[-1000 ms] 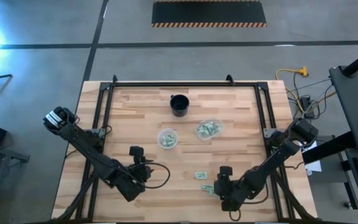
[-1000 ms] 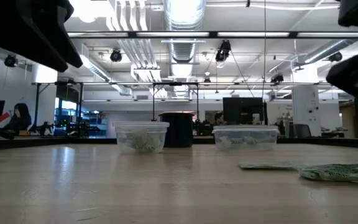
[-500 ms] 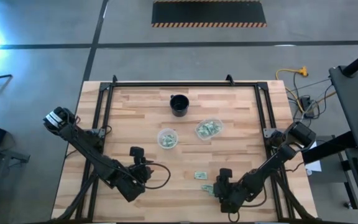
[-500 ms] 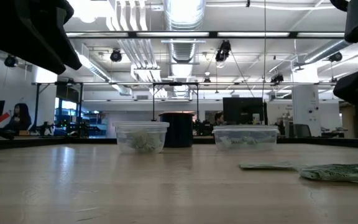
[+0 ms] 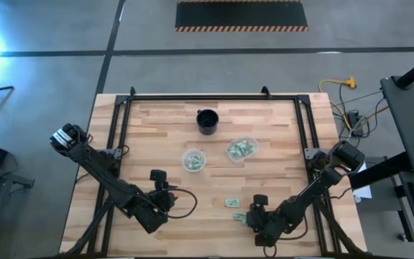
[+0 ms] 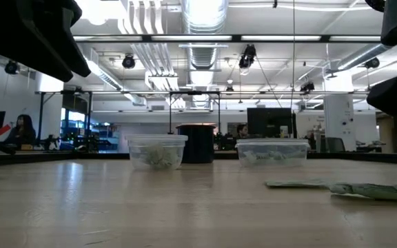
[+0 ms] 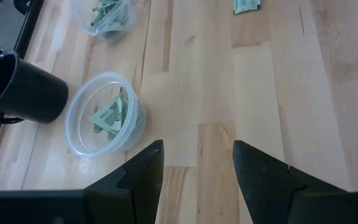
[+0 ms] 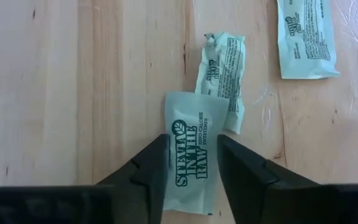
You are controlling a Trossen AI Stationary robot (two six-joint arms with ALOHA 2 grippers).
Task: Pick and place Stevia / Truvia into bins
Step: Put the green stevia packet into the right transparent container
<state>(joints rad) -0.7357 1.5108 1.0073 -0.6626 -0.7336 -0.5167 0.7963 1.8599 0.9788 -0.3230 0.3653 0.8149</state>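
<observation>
Right gripper (image 8: 191,163): low over the table's near right part, its two dark fingers straddling a Stevia packet (image 8: 192,152); the tips reach the paper's side edges, but the jaws stand apart and grip nothing
Packet between the fingers: flat pale green paper rectangle, dark green lettering, long axis running along the line of the fingers, lying flat on the wood
Second packet (image 8: 223,79): creased and crumpled, touching the first one's far end, long axis nearly the same, tipped slightly off it
Third packet (image 8: 305,36): smooth, flat, apart from the other two, at about 1 o'clock from them in the right wrist view
Loose packets on the table: seen from above, all at about 5 o'clock from the table's centre
Left gripper (image 7: 197,163): over the near left part of the table, fingers apart, holding nothing
Bins: one round clear plastic cup and one roughly rectangular clear plastic tub near the table's middle, both holding green packets
Black cup (image 5: 207,120): round, opaque, at 12 o'clock from the clear bins
Table (image 5: 272,129): pale wooden planks, visible grain
</observation>
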